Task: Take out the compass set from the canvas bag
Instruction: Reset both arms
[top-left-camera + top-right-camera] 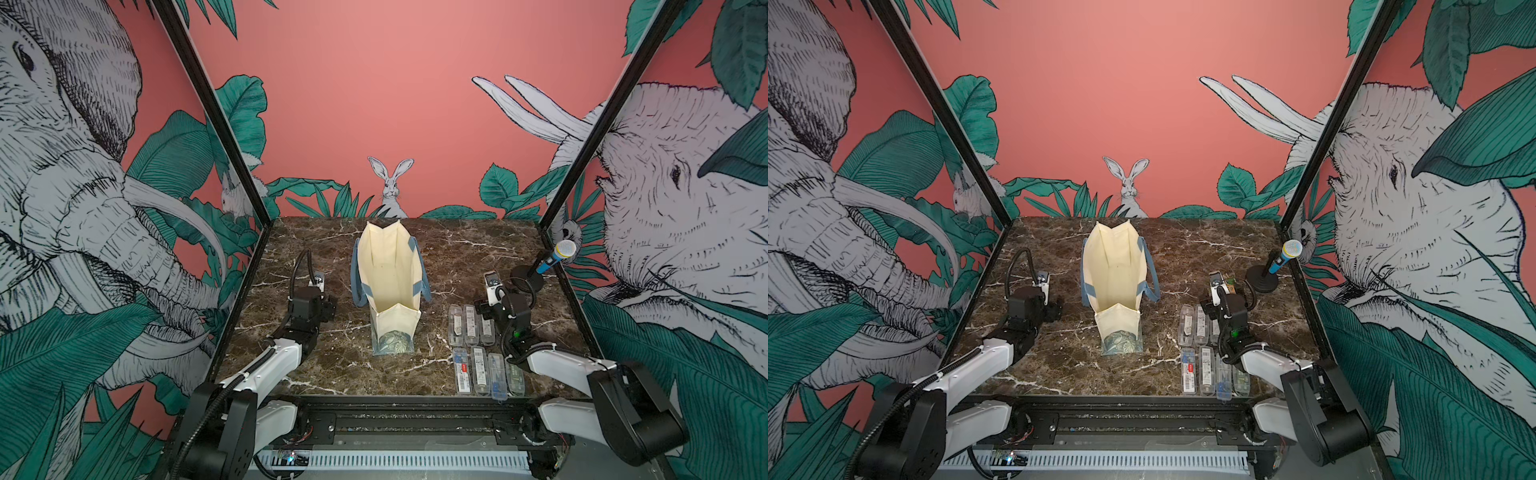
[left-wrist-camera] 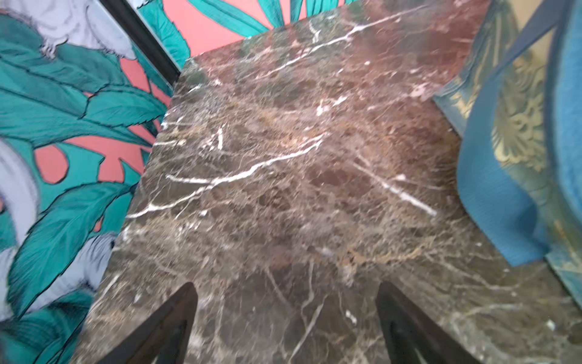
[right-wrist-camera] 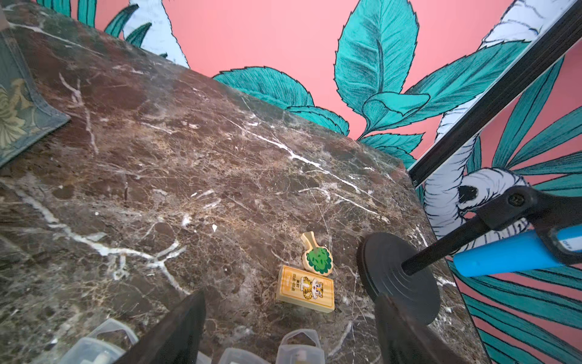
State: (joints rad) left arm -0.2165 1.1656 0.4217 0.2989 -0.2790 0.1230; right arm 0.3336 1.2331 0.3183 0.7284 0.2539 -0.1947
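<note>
Brown marble with white veins makes up the table (image 1: 457, 257), and the canvas bag (image 1: 388, 266) stands upright at its middle in both top views (image 1: 1115, 266). Its mouth gapes wide and the cream inside is in view. The blue handles hang down its left and right sides, and a teal leaf print runs along the base of its near end.

The compass sets (image 1: 478, 370) lie in clear plastic cases on the near right part of the table, well apart from the bag. They sit side by side in two rows, four in the far row and four in the near row.

The left gripper (image 2: 286, 293) hovers over bare marble to the left of the bag, fingers spread wide with nothing between them. A blue handle (image 2: 491, 195) droops close by on its right.

The right gripper (image 3: 289, 296) hangs above the far row of cases, fingers likewise parted and grasping nothing.

Beyond it on the table lie a wooden block (image 3: 305, 288) with a tiger picture and, just beside it, a small wooden tree (image 3: 318, 257). At the far right a microphone (image 1: 557, 255) leans on a black round stand (image 3: 400, 280).
</note>
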